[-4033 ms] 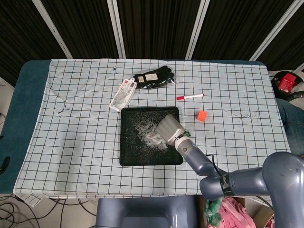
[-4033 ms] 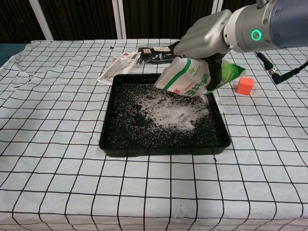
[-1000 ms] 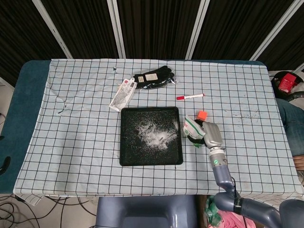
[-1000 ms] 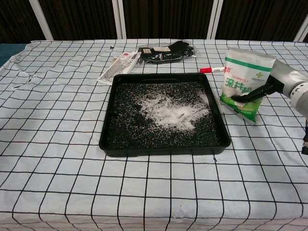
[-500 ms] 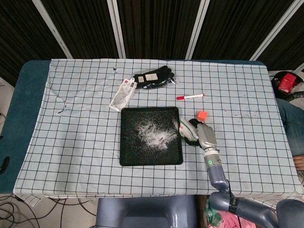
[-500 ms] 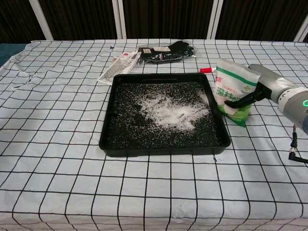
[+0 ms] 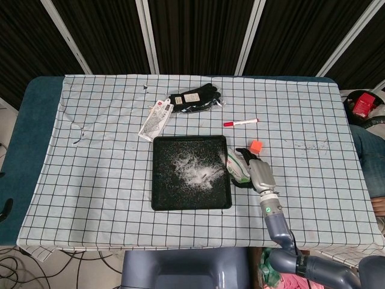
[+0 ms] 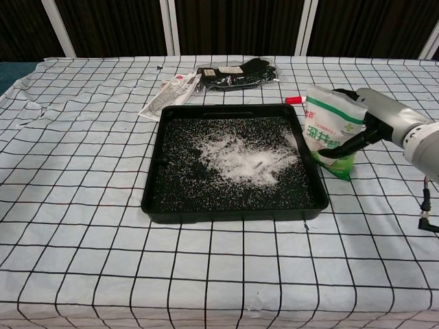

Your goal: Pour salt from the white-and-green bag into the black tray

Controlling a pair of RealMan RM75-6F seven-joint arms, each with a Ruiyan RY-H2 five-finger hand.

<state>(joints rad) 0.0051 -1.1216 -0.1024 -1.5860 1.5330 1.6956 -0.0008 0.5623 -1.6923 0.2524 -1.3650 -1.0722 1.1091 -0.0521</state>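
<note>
The white-and-green salt bag (image 8: 330,130) stands upright on the cloth just right of the black tray (image 8: 156,175), close to its right rim. My right hand (image 8: 376,116) is letting go of the bag at its right side, fingers open wide around it. From the head view the bag (image 7: 236,166) shows beside the tray (image 7: 157,201) with the right hand (image 7: 257,173) at its right side. A pile of white salt (image 8: 247,156) lies in the tray's middle, with grains scattered over the floor. My left hand is visible only at the far left edge of the head view.
Black gloves (image 8: 233,74) and a printed packet (image 8: 168,94) lie behind the tray. A red marker (image 7: 240,122) and an orange cube (image 7: 256,146) sit to the back right, the cube just behind the bag. Checked cloth covers the table.
Four seconds ago the bag was tipped over the tray, pouring. Since then the right hand carried it out to the tray's right, stood it upright, and shifted it left toward the rim.
</note>
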